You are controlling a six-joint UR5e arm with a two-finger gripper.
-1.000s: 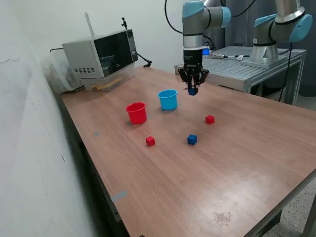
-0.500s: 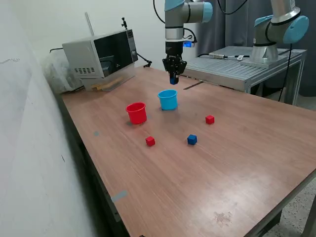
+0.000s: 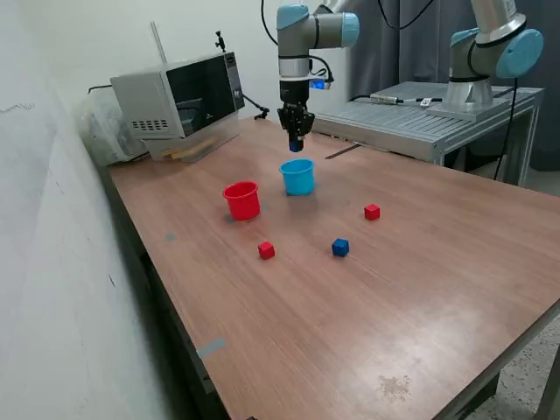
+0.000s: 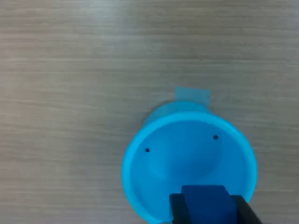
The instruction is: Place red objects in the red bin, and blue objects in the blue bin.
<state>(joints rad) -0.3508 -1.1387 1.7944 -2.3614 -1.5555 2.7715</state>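
Even, bright indoor light, soft shadows; the wrist view is slightly blurred.

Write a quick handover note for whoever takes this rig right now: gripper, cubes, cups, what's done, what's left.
Gripper: shut on a blue cube, held above the blue bin; in the wrist view that bin looks empty.
On the table: two red cubes, the other blue cube, and the red bin.
Done: nothing binned yet.
Left: drop this cube, then sort the other three.
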